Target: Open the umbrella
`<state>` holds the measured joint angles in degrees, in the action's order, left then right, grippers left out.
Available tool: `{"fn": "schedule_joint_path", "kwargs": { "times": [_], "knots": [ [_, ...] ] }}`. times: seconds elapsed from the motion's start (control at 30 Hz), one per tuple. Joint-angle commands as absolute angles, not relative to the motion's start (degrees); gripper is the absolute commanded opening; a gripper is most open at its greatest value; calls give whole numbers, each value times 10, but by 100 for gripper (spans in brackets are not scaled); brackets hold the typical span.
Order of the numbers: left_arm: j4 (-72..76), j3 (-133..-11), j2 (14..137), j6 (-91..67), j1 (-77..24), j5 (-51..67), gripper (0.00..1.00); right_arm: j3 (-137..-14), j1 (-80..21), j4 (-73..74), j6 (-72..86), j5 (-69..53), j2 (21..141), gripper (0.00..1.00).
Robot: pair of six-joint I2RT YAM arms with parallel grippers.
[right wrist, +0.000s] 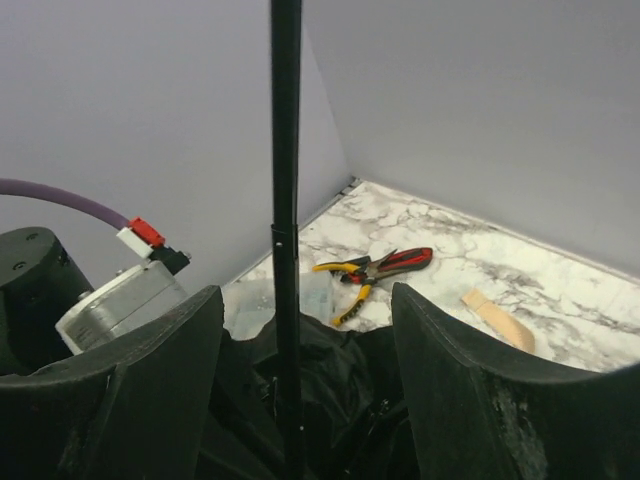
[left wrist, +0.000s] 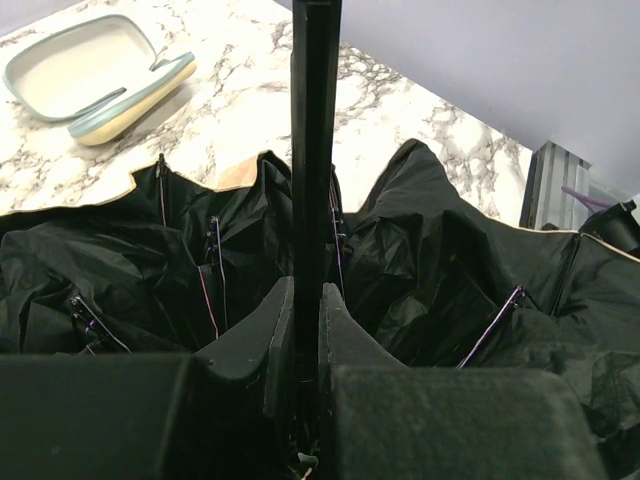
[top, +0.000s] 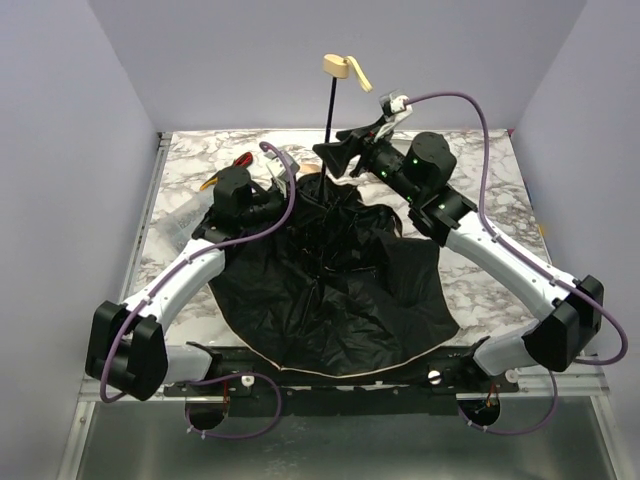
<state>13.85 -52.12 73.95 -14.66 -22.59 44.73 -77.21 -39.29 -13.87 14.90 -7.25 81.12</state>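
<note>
The umbrella's canopy (top: 330,290) lies spread on the table with its black underside up and a thin beige rim along its near edge. Its black shaft (top: 328,110) stands upright, with the beige handle knob (top: 340,66) and strap at the top. My left gripper (top: 283,190) is low over the canopy. In the left wrist view it (left wrist: 307,290) is shut on the shaft (left wrist: 315,120) just above the ribs. My right gripper (top: 345,150) is open higher up. In the right wrist view (right wrist: 300,300) the shaft (right wrist: 285,200) passes between the spread fingers, nearer the left one.
Red-and-yellow pliers (right wrist: 385,268) lie on the marble table at the back left, also in the top view (top: 232,168). A flat beige piece (right wrist: 498,320) lies near them. An open pale glasses case (left wrist: 90,80) lies beyond the canopy. Grey walls enclose the table.
</note>
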Motion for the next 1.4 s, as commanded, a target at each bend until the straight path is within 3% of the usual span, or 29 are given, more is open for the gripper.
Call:
{"fn": "schedule_joint_path", "kwargs": {
  "times": [0.0, 0.07, 0.13, 0.23, 0.27, 0.33, 0.37, 0.43, 0.57, 0.8, 1.23, 1.37],
  "knots": [
    [161, -547, 703, -112, -237, 483, 0, -805, -395, -178, 176, -122, 836, 69],
    [160, -543, 696, -100, -241, 489, 0, -811, -395, -180, 177, -118, 846, 65],
    [153, -538, 688, -84, -243, 490, 0, -817, -395, -181, 173, -121, 853, 47],
    [136, -539, 682, -64, -243, 482, 0, -824, -395, -188, 167, -134, 856, 5],
    [126, -542, 680, -52, -243, 477, 6, -826, -394, -191, 163, -140, 855, 0],
    [98, -554, 679, -7, -243, 470, 33, -830, -395, -196, 154, -153, 852, 0],
    [92, -560, 680, -3, -243, 457, 42, -831, -395, -200, 149, -159, 852, 0],
    [75, -582, 688, 30, -243, 436, 47, -829, -395, -208, 142, -171, 849, 0],
    [52, -630, 711, 55, -244, 420, 46, -826, -395, -214, 134, -181, 847, 0],
    [11, -657, 750, 85, -266, 417, 35, -836, -395, -223, 132, -178, 852, 0],
    [-27, -604, 811, 82, -247, 355, 32, -953, -394, -217, 106, -143, 868, 0],
    [-30, -597, 829, 84, -239, 342, 35, -994, -394, -217, 101, -134, 878, 0]
  ]
}}
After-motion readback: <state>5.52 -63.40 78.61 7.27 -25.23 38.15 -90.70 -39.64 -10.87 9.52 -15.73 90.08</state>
